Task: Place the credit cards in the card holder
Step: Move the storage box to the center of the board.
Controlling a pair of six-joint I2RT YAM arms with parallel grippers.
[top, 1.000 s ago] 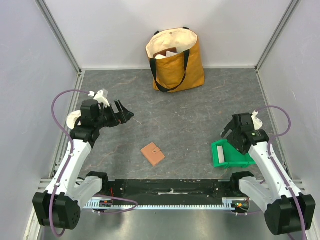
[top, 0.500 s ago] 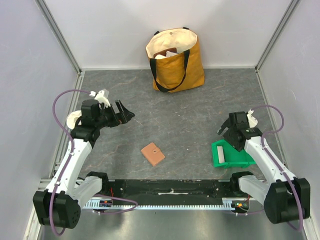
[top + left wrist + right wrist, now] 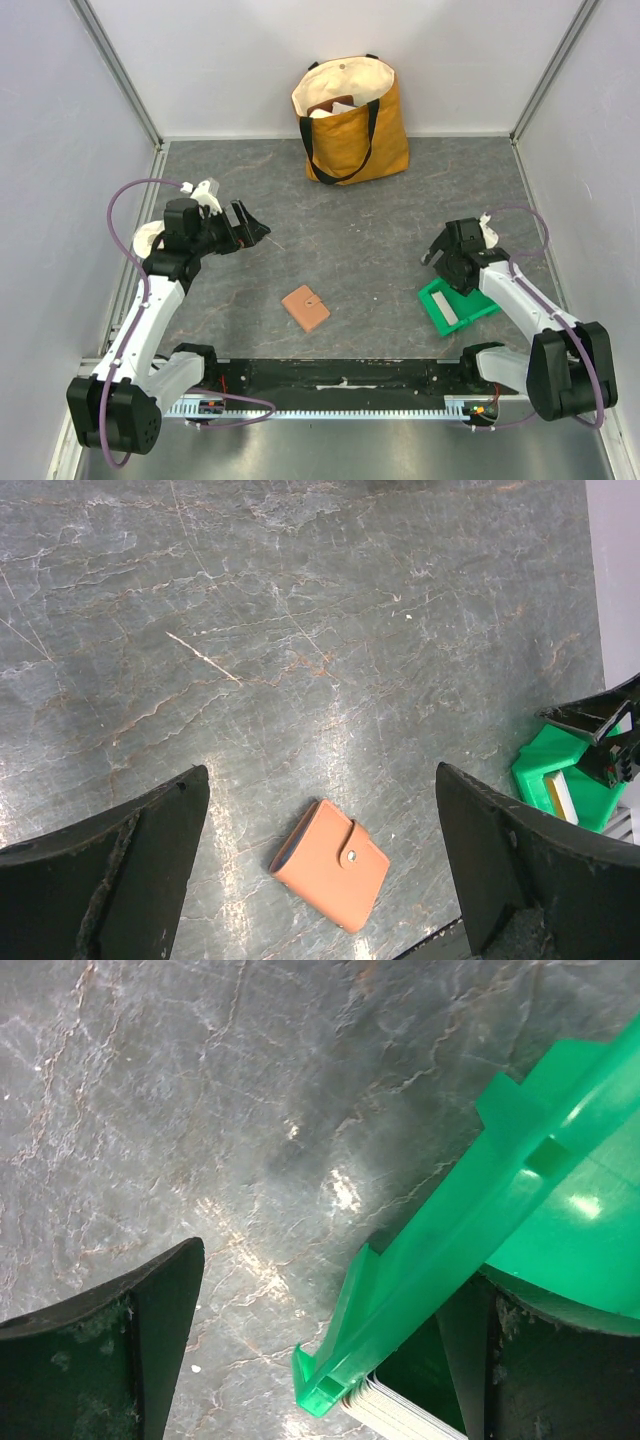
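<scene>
Card holder (image 3: 325, 880) looked matt and leather-like, with a shiny snap stud (image 3: 350, 856). Green bin (image 3: 540, 1190) was glossy smooth plastic. Table (image 3: 350, 220) was veined stone-look with a slight sheen. Tote bag (image 3: 380, 135) was cloth.

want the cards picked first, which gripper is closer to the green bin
Right. The right gripper straddles a wall of the green bin; the left gripper is far off across the table, beyond the card holder.

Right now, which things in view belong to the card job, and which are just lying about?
Job:
- terracotta card holder, snapped closed on the table
- credit cards, stacked in the green bin

Lying about:
- mustard tote bag, standing at the back
</scene>
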